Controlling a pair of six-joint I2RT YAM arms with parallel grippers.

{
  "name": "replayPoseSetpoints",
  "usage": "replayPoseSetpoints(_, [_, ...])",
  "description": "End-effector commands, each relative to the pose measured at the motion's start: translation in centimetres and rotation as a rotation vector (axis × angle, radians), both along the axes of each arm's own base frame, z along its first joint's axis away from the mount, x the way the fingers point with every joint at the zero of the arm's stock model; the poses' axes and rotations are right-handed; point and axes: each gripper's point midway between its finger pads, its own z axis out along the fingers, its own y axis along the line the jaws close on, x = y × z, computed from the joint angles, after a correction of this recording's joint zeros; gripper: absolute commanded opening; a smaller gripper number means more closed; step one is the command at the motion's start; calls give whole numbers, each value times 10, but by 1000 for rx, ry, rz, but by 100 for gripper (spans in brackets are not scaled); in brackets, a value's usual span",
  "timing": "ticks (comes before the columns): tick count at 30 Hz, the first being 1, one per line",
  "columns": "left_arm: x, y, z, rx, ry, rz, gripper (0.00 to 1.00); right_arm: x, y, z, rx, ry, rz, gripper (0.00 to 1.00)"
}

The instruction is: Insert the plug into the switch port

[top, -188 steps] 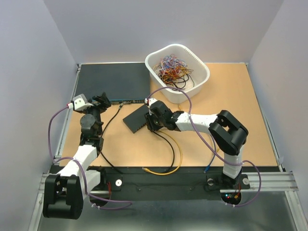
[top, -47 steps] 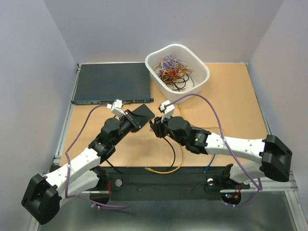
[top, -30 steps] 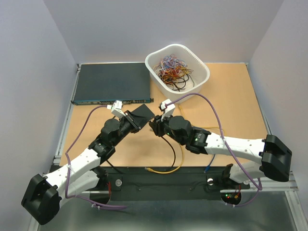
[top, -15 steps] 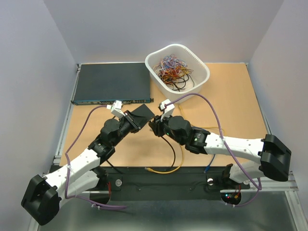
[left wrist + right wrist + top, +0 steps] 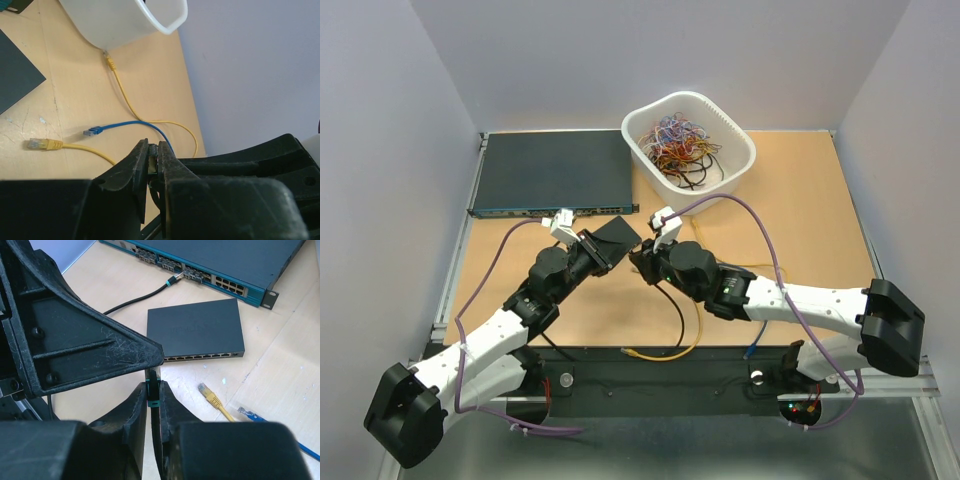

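The plug (image 5: pixel 153 396) is black with a teal band, and my right gripper (image 5: pixel 153 383) is shut on it. Its upper end goes behind a finger of my left gripper (image 5: pixel 153 148). That gripper is shut on a pale plug tip (image 5: pixel 152 164), apparently the same plug. Both grippers meet above the table, the left gripper (image 5: pixel 603 252) and the right gripper (image 5: pixel 642 262). The small flat black switch (image 5: pixel 195 332) lies just beyond them, with its row of ports (image 5: pixel 200 358) facing me. In the top view the switch (image 5: pixel 620 236) is partly hidden by the left gripper.
A wide dark rack unit (image 5: pixel 550 168) with a teal front strip lies at the back left, with a black cable (image 5: pixel 140 299) plugged in. A white basket (image 5: pixel 688 140) of cables stands behind. A loose yellow plug (image 5: pixel 210 396) and a blue plug (image 5: pixel 249 414) lie near the switch.
My right gripper's jaws have closed in on the plug. Both arms have moved a lot.
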Motion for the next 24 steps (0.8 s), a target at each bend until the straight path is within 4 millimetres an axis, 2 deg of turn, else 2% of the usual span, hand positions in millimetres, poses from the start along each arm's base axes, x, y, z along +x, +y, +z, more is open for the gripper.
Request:
replayPoseSetpoints(1, [-1,2,18,-30,-73,-3,0,1,8,12,42,-25,8,7])
replayPoseSetpoints(3, [-2,1,16,-22,-75,-8,0,0,9,10,40,-23,12,0])
replayPoseSetpoints(10, [-1,4,11,-2,-79,0,21,-2,6,1,34,-13,11,0])
replayPoseSetpoints(12, [0,5,9,13,-76,8,33,-2,5,1,35,-14,9,0])
replayPoseSetpoints(14, [5,11,4,48,-66,35,53,-3,2,-3,28,-9,7,1])
replayPoseSetpoints(19, [17,29,-1,122,-67,89,63,-4,-4,-16,4,8,-5,0])
replayPoseSetpoints(24, [34,59,-17,177,-32,163,64,-7,-6,-35,-23,41,-7,0])
